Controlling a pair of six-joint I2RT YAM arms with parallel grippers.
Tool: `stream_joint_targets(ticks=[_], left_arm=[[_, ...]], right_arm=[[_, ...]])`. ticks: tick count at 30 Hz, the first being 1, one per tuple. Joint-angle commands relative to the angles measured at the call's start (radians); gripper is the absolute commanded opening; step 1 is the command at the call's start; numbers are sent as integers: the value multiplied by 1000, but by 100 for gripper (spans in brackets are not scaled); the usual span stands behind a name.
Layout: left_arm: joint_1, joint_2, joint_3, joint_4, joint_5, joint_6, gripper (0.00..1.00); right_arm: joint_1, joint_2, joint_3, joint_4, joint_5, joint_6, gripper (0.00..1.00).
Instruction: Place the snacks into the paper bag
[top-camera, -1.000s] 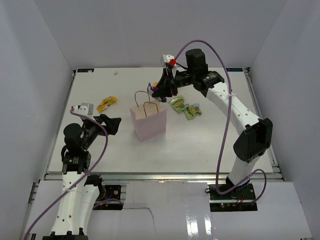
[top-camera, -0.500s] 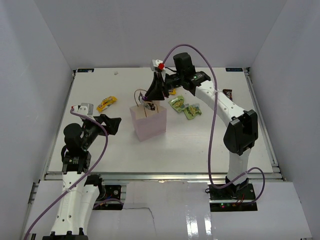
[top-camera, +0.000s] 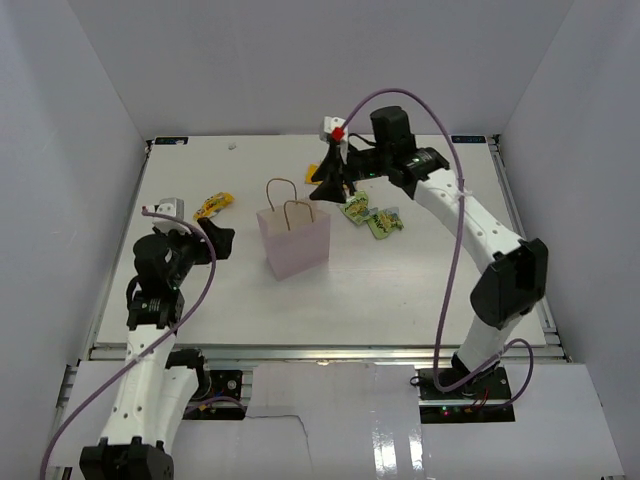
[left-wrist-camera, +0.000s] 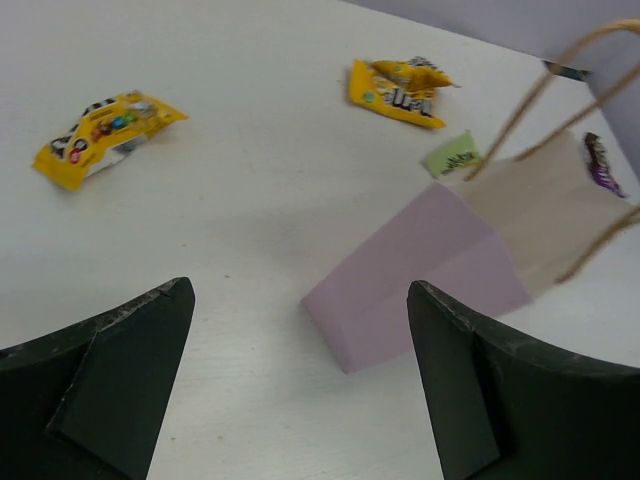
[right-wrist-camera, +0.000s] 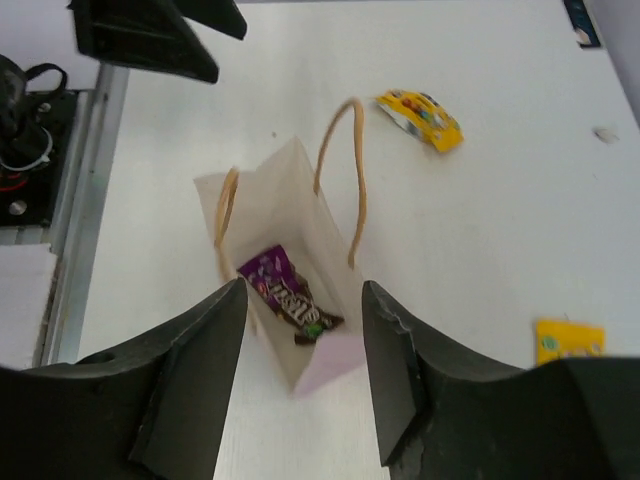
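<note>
Right fingers (right-wrist-camera: 190, 390) spread, empty, above bag (top-camera: 295, 245); purple packet (right-wrist-camera: 288, 295) inside; green packets (top-camera: 383, 223) lie just right of bag, nearer them; left fingers (left-wrist-camera: 110, 370) spread, nearer yellow packet (top-camera: 212, 206).

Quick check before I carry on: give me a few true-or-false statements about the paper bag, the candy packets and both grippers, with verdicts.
1. A dark purple candy packet lies inside the pale pink paper bag. True.
2. The right gripper is clamped on a packet. False: its jaws are apart and empty, above the bag.
3. The bag has tipped over. False: it stands upright, handles up.
4. Two lime-green packets lie on the table on the right arm's side of the bag. True.
5. The left gripper holds a yellow packet. False: it is open and empty; a yellow packet lies on the table beyond it.
</note>
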Motion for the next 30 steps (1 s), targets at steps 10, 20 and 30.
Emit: stream_joint_targets(ticks=[10, 20, 30], left_arm=[[11, 717, 176, 334, -179, 422, 98], [23, 1131, 437, 354, -184, 807, 98], [45, 1346, 684, 167, -116, 829, 87]], right_arm=[[-261, -572, -746, -26, 92, -172, 72], [-349, -743, -959, 3, -56, -252, 72], [-353, -787, -962, 12, -26, -252, 72]])
